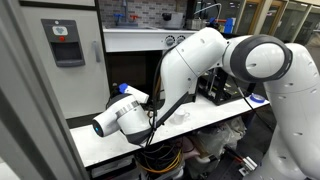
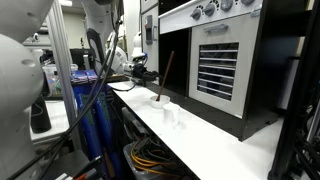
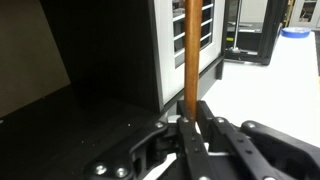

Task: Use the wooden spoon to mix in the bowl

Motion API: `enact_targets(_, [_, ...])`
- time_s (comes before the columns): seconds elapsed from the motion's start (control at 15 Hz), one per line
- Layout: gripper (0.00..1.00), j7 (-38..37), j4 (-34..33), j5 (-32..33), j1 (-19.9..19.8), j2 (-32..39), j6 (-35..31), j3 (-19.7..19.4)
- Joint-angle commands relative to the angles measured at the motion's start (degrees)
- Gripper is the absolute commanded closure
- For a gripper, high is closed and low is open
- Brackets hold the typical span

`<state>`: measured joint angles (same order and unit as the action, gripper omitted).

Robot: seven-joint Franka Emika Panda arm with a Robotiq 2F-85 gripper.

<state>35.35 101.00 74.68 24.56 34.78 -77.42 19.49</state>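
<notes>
In the wrist view my gripper (image 3: 192,122) is shut on the wooden spoon (image 3: 190,45). Its thin brown handle runs straight up out of the fingers. In an exterior view the spoon (image 2: 164,76) stands tilted over the white counter. Its lower end is in or at a small pale bowl (image 2: 160,99); I cannot make out any specks in it. The dark gripper (image 2: 146,70) is just beside the handle. In the exterior view filled by the arm, the gripper and spoon are hidden behind the arm's links.
A small white cup (image 2: 173,113) sits on the white counter (image 2: 215,140) just nearer the camera. A white-fronted oven (image 2: 215,60) with a vented door stands behind the bowl and cup and also shows in the wrist view (image 3: 195,30). Cables hang below the counter edge.
</notes>
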Motion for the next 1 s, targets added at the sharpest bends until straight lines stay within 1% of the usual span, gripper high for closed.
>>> enact_targets(0.0, [0.97,0.1,2.9,-0.5,-0.3,-2.2,1.4,-0.2])
enact_targets(0.47, [0.97,-0.3,3.3,-1.1,-0.6,-3.2,4.1,0.2])
enact_targets(0.93, [0.97,-0.8,1.7,-4.7,-1.7,-8.7,3.7,0.4])
